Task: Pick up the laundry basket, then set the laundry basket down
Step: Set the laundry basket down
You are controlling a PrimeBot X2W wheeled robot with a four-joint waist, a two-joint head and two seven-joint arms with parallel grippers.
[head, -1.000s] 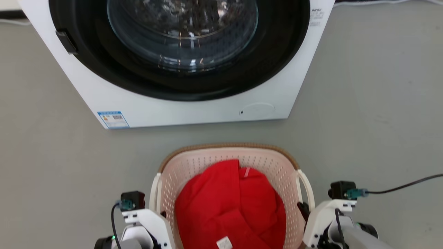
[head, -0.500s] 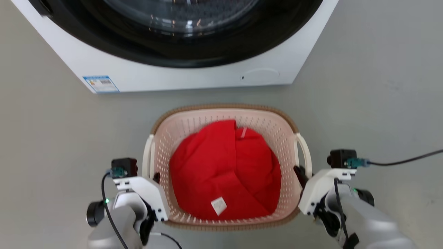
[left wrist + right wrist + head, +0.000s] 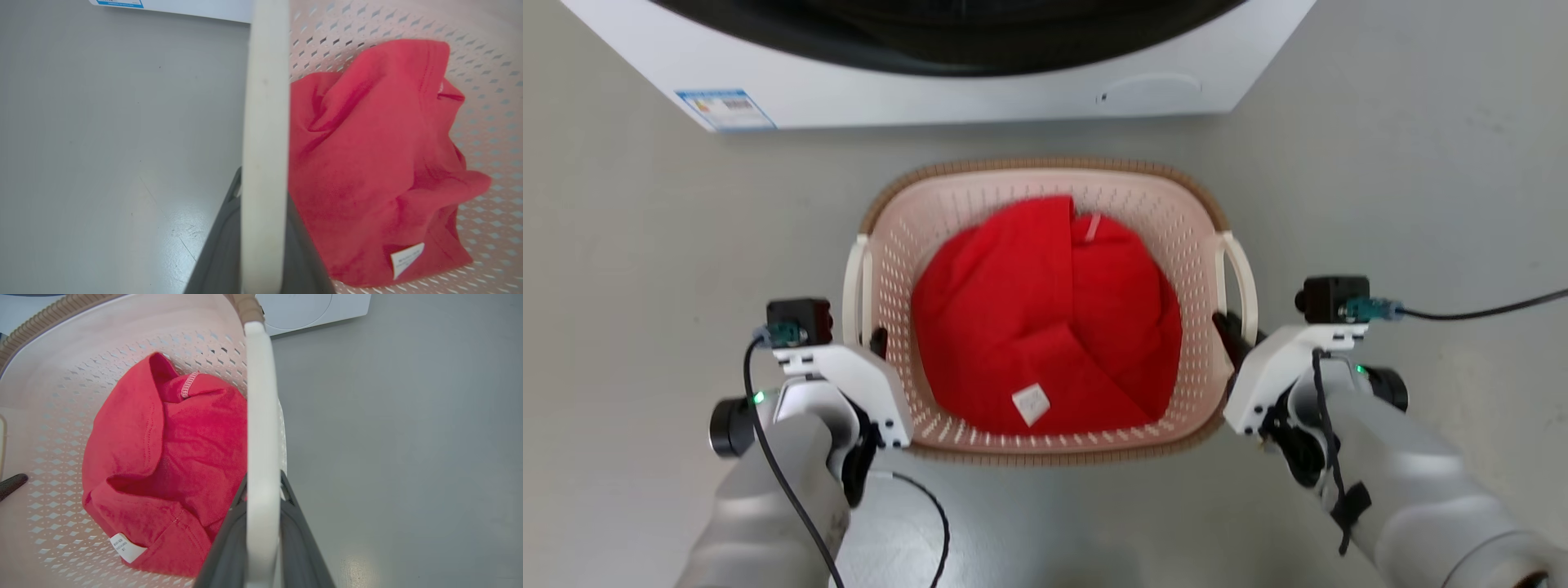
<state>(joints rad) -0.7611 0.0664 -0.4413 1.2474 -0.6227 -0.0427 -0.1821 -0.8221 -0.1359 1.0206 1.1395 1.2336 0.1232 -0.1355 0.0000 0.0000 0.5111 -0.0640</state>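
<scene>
Cream basket [image 3: 1045, 166] sits between left gripper [image 3: 879, 339] and right gripper [image 3: 1230, 327], just in front of the washer [image 3: 980, 90], on or just above the grey floor [image 3: 645, 245]; can't tell if it's lifted. Left gripper is clamped on the left handle [image 3: 854, 278], right gripper on the right handle [image 3: 1243, 273]. Wrist views show each white bar pinched between dark fingers.

Basket upright, mouth up, long axis left-right, handle to handle, parallel to washer front. Red garment [image 3: 1045, 318] inside, white tag toward the robot-side rim.

Versus a second ago: head camera has tilted down, so washer slid up the frame, and the near rim and both forearms now show. Both grips same. Basket-to-washer gap looks unchanged.
</scene>
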